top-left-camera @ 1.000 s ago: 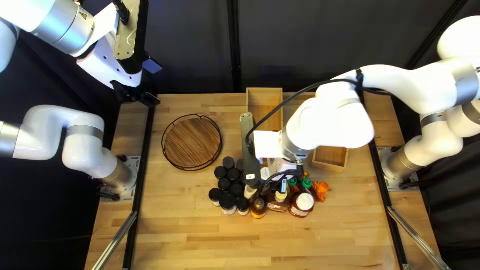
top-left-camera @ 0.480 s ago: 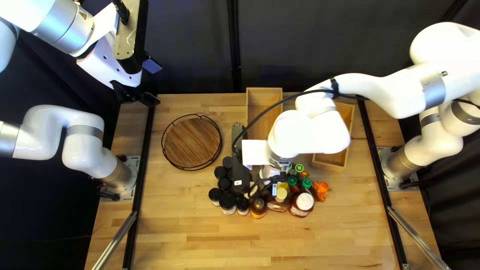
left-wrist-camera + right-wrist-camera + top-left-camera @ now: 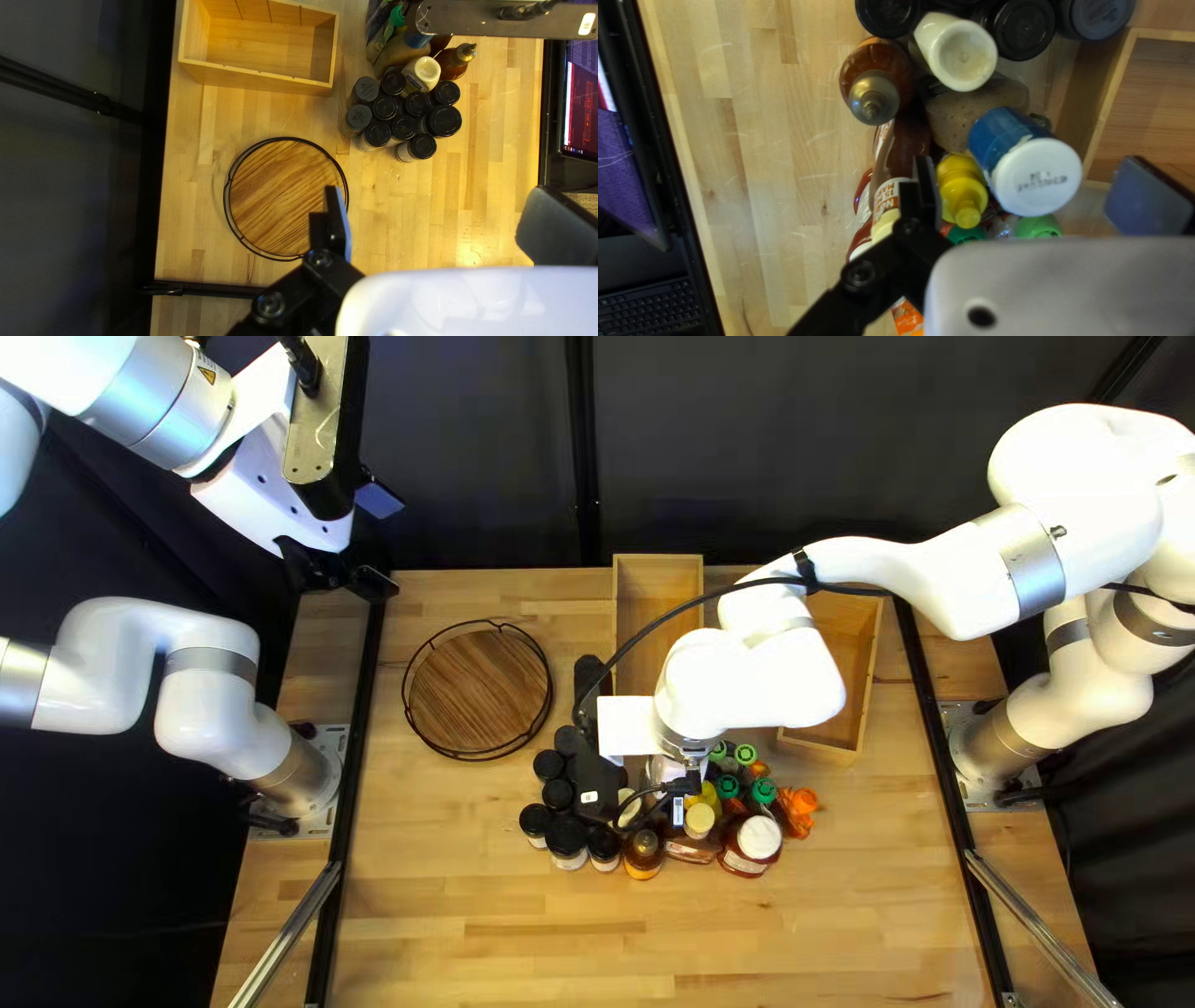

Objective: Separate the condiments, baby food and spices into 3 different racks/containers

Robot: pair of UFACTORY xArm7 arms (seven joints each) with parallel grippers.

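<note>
In the top left view, a round wooden tray with a black wire rim (image 3: 479,691) lies left of a pale rectangular wooden box (image 3: 657,604); a second pale wooden box (image 3: 849,641) sits to the right. Black-lidded jars (image 3: 567,836) and mixed condiment bottles (image 3: 644,849) stand bunched on the wooden table (image 3: 498,946), nearer its near edge than the tray and boxes. The left gripper (image 3: 371,583) is raised near the far left corner; the right gripper (image 3: 666,769) is over the bottles, largely hidden by its arm. In the left wrist view, the left gripper is open, its fingers well apart, with the tray ahead and partly behind one finger. In the right wrist view, the right gripper (image 3: 1038,191) is likewise spread; a blue container with a white end (image 3: 1038,176) lies ahead, between the lines of its fingers, and a yellow squeeze bottle (image 3: 960,183) appears near one finger.
</note>
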